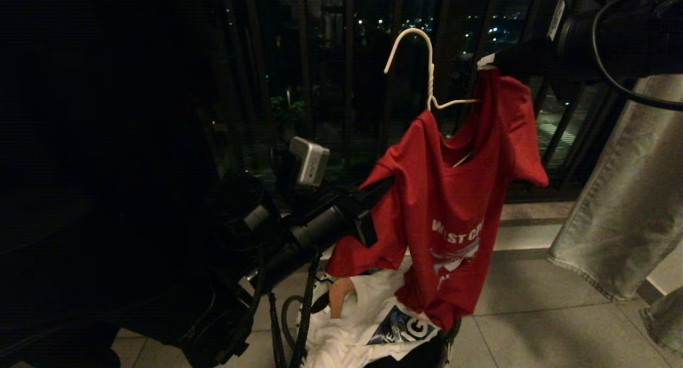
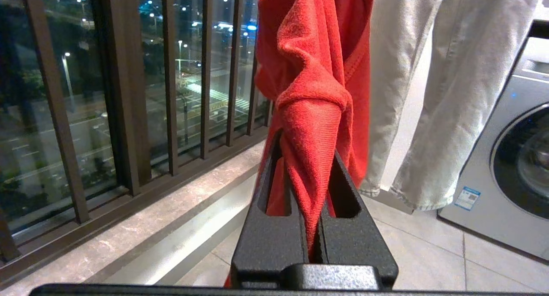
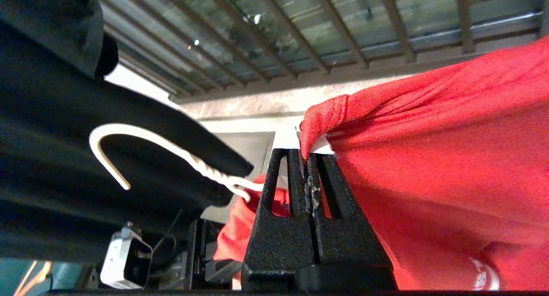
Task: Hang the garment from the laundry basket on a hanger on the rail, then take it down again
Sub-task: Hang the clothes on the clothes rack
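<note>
Shirt half-dressed: our left hand (image 2: 315, 244) and right hand (image 3: 309, 167) each clamp the red T-shirt (image 1: 453, 208) draped on the white wire hanger (image 1: 429, 74), at twelve o'clock above the laundry basket (image 1: 448, 336); hanging on the rail remains.

Dark railing bars (image 2: 128, 94) run across the far side, and through them a night street shows with scattered lights (image 2: 214, 86). A pale stone ledge (image 2: 141, 218) runs along the foot of the bars, with grey floor tiles (image 1: 560, 325) below it. Light, washed-out jeans (image 1: 619, 197) hang at the right, their hems near the floor. Beside them stands a washing machine (image 2: 514, 167) with a round dark door and a small blue sticker low on its front. Low down lies a white T-shirt with a dark print (image 1: 373, 325), and a light-brown wooden piece (image 1: 341, 296) pokes up against it.
</note>
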Motion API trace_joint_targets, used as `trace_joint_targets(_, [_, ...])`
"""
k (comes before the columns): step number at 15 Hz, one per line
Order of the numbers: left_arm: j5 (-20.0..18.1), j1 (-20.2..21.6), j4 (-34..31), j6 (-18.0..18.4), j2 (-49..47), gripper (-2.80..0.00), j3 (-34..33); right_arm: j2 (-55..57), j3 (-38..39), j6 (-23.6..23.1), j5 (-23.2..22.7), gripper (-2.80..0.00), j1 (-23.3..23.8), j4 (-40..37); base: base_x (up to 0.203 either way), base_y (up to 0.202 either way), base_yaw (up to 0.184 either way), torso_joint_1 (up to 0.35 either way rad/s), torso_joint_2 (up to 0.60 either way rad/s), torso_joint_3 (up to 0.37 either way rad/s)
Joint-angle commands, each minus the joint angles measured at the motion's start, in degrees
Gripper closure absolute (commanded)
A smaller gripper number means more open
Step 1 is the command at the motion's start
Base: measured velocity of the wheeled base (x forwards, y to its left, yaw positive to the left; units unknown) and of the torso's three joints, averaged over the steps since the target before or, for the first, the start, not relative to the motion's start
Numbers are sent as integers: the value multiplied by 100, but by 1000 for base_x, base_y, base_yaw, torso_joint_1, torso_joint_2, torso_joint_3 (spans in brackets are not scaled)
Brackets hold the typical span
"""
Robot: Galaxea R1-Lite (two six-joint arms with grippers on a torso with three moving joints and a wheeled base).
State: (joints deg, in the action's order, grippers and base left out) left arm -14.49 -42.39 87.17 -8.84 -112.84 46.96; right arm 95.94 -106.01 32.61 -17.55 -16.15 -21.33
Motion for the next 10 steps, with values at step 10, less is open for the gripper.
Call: trace_joint_targets(10, [-1, -24, 49, 14, 7, 0, 15, -78, 317, 9, -2, 0, -536, -20, 0, 0, 0, 0, 0, 0])
